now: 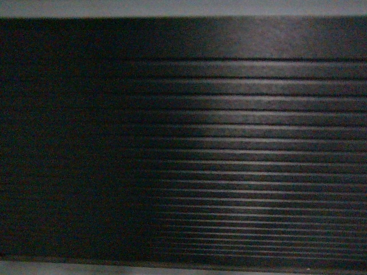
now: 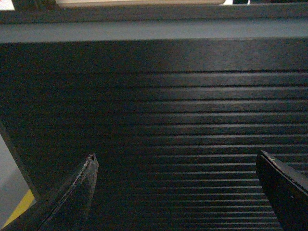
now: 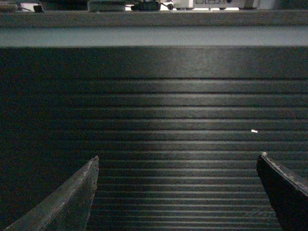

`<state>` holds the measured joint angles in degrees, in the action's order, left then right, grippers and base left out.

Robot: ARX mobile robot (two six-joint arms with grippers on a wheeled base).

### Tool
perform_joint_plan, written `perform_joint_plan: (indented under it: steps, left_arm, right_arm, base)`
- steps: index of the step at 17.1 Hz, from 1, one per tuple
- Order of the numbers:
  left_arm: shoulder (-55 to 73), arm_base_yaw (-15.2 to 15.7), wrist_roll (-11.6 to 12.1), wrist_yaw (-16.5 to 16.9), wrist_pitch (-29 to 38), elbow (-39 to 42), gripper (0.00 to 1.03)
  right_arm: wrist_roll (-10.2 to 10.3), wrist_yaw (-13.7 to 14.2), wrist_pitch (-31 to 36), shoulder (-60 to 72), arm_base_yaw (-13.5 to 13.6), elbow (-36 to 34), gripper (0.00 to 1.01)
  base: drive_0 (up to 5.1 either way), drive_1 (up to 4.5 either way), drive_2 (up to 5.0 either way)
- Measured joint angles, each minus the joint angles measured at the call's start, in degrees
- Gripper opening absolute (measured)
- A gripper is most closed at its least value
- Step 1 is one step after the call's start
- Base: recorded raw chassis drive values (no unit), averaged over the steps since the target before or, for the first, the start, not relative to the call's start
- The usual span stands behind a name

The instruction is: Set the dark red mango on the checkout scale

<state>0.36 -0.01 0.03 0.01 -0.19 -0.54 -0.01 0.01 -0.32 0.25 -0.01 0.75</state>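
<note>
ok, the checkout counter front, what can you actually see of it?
The checkout counter fills all three views: a dark brown-black front panel with horizontal ribs, matte, lit brighter toward the right in the head view. A plain flat band runs above the ribs, under a grey ledge. Both grippers, open, face it without touching. The countertop is barely visible.

Pale floor (image 2: pixel 8 168) with yellow stripe (image 2: pixel 20 206), low, left of the left end effector (image 2: pixel 177 155). Blurred small items (image 3: pixel 144 6) high above the right end effector (image 3: pixel 178 156), unidentifiable.

A shop's checkout area, by the look of it. A long dark counter (image 1: pixel 229 143) with a horizontally ribbed front panel fills every view, and small devices (image 3: pixel 207 4) line its top edge, too blurred to identify.
</note>
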Motion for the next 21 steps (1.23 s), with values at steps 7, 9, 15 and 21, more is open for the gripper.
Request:
perform_joint_plan:
  steps: [7,9,15,21]
  left_arm:
    - [0.00,0.00,0.00,-0.02,-0.04,0.00,0.98]
    - [0.00,0.00,-0.02,-0.13,0.00,0.00,0.98]
    - [0.00,0.00,-0.02,0.02,0.02,0.00,0.98]
    - [0.00,0.00,-0.02,0.02,-0.15,0.00,0.98]
  right_arm:
    - [0.02,0.02,0.11,0.00,0.00,0.00,0.98]
    - [-0.07,-0.02,0.15,0.00,0.00,0.00,0.98]
    - [0.02,0.04,0.11,0.00,0.00,0.00,0.98]
    - [-0.02,0.00,0.17,0.02,0.00,0.00,0.98]
  base:
    - [0.0,0.00,0.0]
    - [0.0,0.00,0.0]
    - [0.0,0.00,0.0]
    - [0.0,0.00,0.0]
